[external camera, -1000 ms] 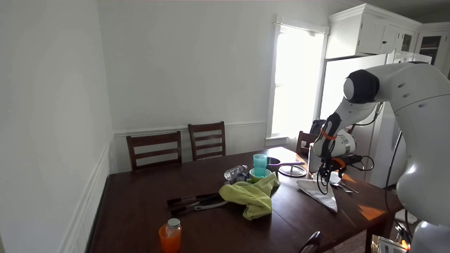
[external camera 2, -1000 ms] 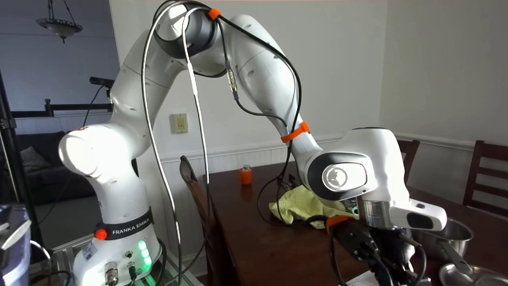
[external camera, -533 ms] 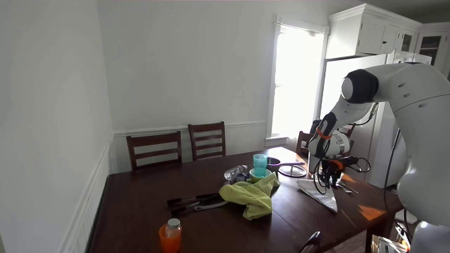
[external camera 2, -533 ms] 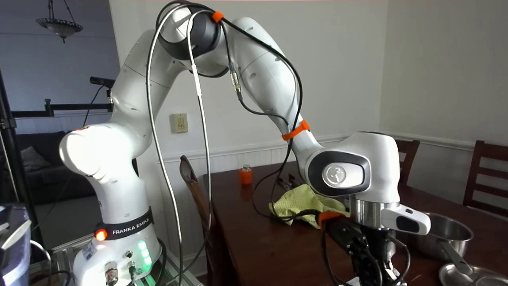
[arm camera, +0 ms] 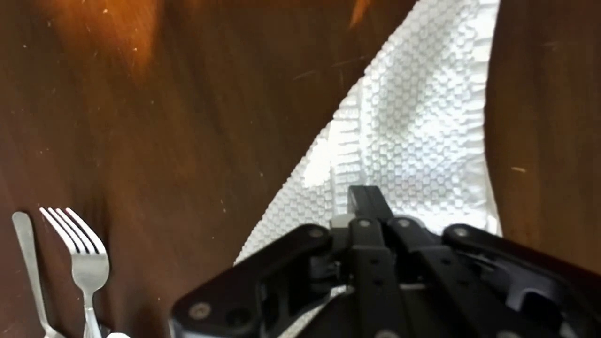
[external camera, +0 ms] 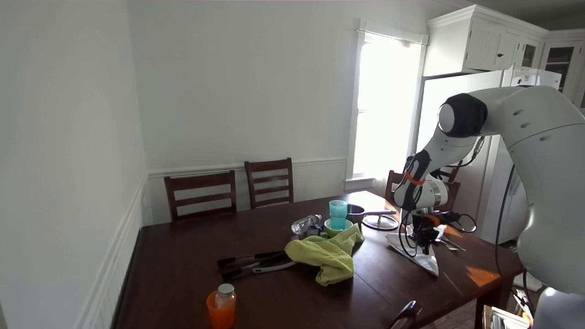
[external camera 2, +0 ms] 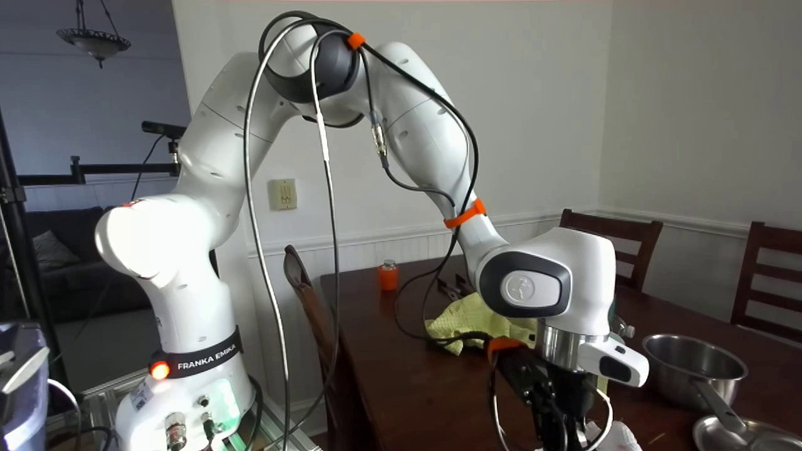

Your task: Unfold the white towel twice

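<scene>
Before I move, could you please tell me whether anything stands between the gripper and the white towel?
Nothing visible does: in the wrist view the shut gripper appears right over the white towel, though contact is unclear. The fork lies off to one side.

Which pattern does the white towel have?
The white towel has small raised bumps with ribbed bands, clearest in the wrist view.
</scene>
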You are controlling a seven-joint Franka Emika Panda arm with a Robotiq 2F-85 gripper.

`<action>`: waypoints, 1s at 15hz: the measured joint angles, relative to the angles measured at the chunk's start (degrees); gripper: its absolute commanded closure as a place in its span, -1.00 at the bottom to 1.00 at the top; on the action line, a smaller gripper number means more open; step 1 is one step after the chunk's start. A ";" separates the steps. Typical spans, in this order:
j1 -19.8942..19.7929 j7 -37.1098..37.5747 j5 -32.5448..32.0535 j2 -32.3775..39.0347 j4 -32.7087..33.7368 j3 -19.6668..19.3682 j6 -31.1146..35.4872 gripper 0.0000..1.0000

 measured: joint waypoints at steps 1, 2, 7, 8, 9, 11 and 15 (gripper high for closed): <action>0.03 0.00 0.14 0.11 -0.36 0.00 0.00 1.00; 0.07 0.00 0.21 0.19 -0.70 0.00 0.00 1.00; 0.93 0.00 0.22 0.57 -1.95 -0.12 0.02 1.00; 1.17 0.00 0.22 0.58 -1.99 -0.25 0.02 1.00; 1.35 0.00 0.22 0.58 -2.02 -0.33 0.02 1.00; 1.81 0.00 0.22 0.61 -2.08 -0.57 0.02 1.00; 2.76 0.00 0.21 0.74 -2.11 -1.25 0.02 1.00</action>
